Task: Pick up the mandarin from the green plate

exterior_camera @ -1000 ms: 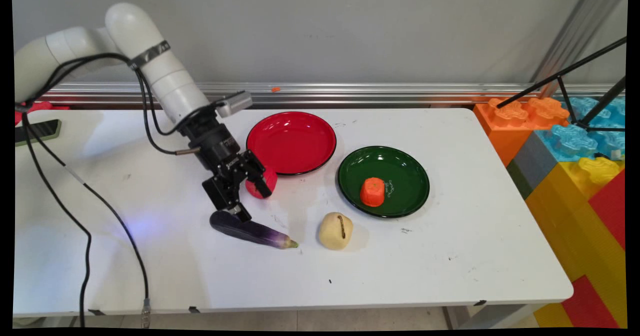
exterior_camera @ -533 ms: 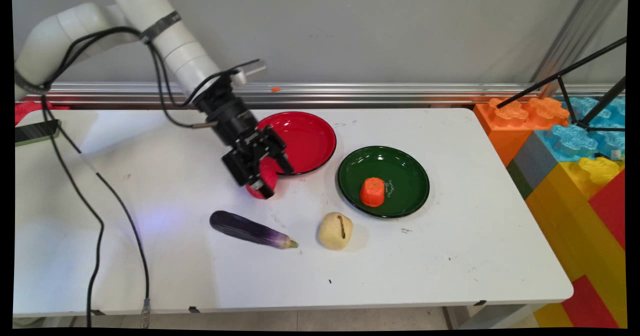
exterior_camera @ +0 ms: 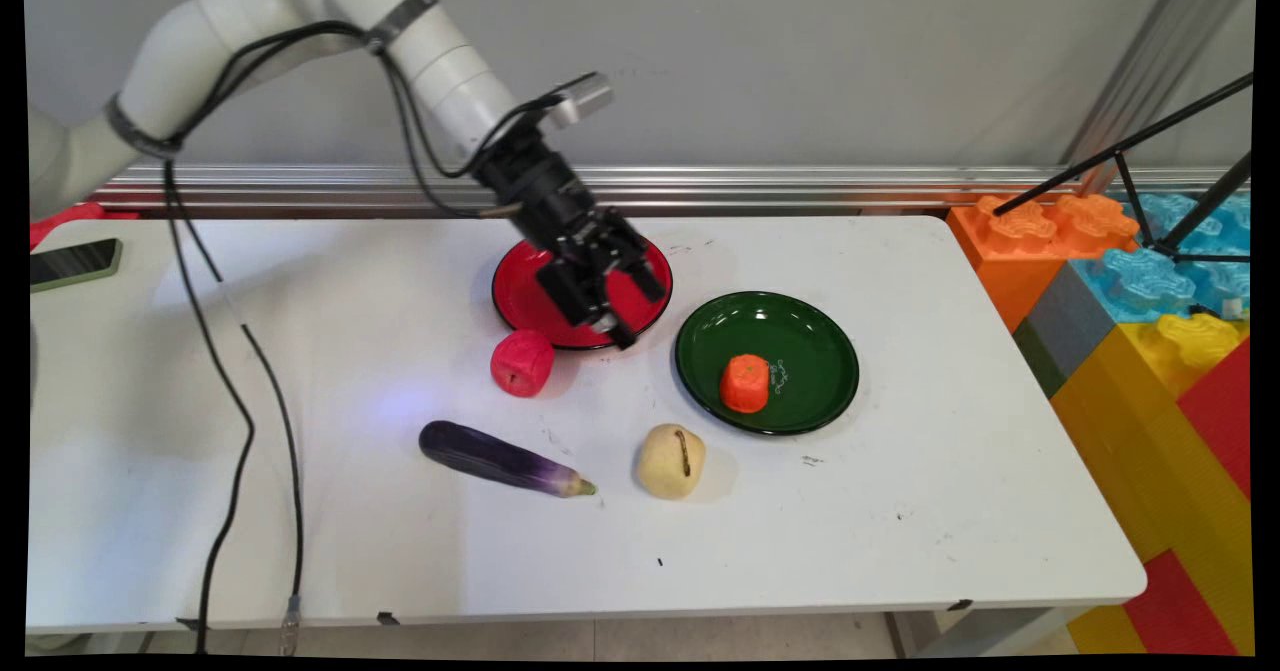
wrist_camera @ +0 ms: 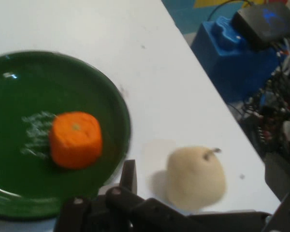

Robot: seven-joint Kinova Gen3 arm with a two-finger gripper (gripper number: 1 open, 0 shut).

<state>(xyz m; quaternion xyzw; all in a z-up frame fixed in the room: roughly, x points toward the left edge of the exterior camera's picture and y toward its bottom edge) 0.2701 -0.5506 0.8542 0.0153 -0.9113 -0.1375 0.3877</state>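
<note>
The arm has swung up and right from the eggplant (exterior_camera: pixel 500 459) and red ball (exterior_camera: pixel 522 362); its claw (exterior_camera: pixel 628 313) now hangs over the red plate (exterior_camera: pixel 530 301), spread wide and empty. Beyond it lie the green plate (exterior_camera: pixel 820 331), orange piece (exterior_camera: pixel 745 383) and pear (exterior_camera: pixel 671 461).

Red plate (exterior_camera: pixel 520 291), green plate (exterior_camera: pixel 815 336) holding orange piece (exterior_camera: pixel 745 383), eggplant (exterior_camera: pixel 500 459), red fruit (exterior_camera: pixel 521 362), beige pear (exterior_camera: pixel 671 461)

red plate (exterior_camera: pixel 530 296): partly hidden by arm | green plate (wrist_camera: pixel 19 193): fully visible
</note>
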